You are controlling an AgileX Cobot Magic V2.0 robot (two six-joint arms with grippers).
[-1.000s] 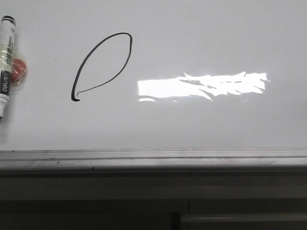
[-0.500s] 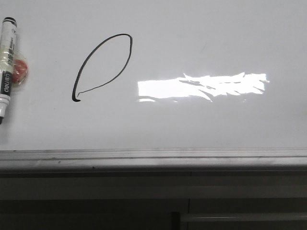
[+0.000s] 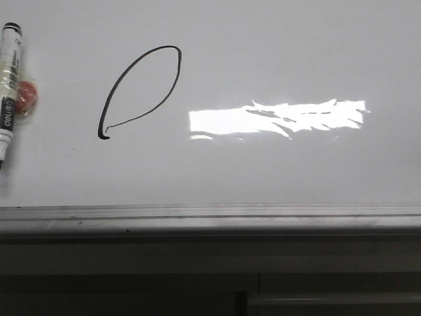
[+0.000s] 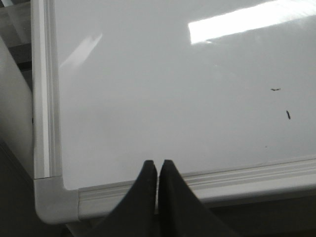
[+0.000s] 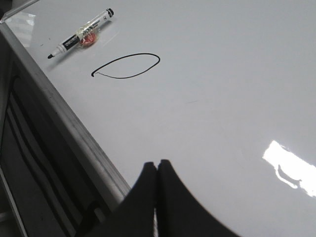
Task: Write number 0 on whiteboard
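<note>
Task looks essentially done: number 0 [image 3: 139, 92] closed as a slanted, leaf-shaped black loop with a small hooked tail at the low end, sitting on the left part of the whiteboard [image 3: 276, 171], clear of the bright glare patch [image 3: 276, 118] beside it. Marker [image 3: 8, 92] lying flat on the board near the left edge, well apart from the loop, uncapped tip toward the frame strip, something small and red-orange taped to the barrel. Nothing obviously left except maybe parking the arms. Left gripper [image 4: 157, 170] closed on nothing, hovering over a board corner; right gripper [image 5: 157, 170] likewise pinched together and empty, over the near frame edge. Barrel print probably reads "deli", too small and cropped to confirm. Two small dark specks [image 4: 281, 101] on the board in left wrist view, stray ink or dirt.
</note>
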